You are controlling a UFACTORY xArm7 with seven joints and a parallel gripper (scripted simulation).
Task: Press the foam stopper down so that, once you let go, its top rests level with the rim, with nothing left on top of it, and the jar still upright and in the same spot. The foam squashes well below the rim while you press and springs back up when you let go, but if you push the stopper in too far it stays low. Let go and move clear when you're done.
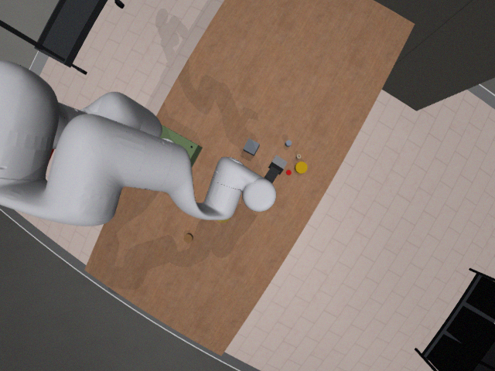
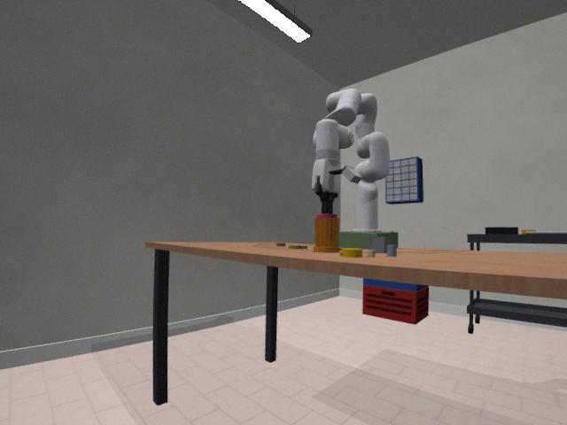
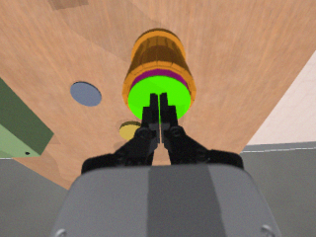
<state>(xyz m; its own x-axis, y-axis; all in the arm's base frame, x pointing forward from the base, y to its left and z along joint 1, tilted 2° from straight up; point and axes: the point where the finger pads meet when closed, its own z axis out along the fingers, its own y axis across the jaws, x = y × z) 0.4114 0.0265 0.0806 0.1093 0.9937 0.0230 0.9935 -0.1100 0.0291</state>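
An orange ribbed jar [image 2: 326,234] [image 3: 157,55] stands upright on the wooden table [image 2: 457,267]. Its foam stopper has a bright green top [image 3: 138,96] and a magenta side [image 2: 326,215] [image 3: 158,75]. A thin magenta band shows above the rim. My gripper [image 2: 326,209] [image 3: 159,104] is shut with nothing between the fingers. It points straight down over the middle of the stopper, its tips at or just above the top; I cannot tell if they touch. In the overhead view the arm hides the jar.
A yellow disc [image 1: 301,167] [image 2: 352,251], a red dot [image 1: 288,172], a grey cube [image 1: 251,146] [image 2: 378,243], a small grey cylinder [image 1: 288,142] [image 2: 391,250] and a tiny ring [image 1: 298,156] lie near the jar. The green robot base [image 1: 194,151] [image 2: 366,237] stands behind it.
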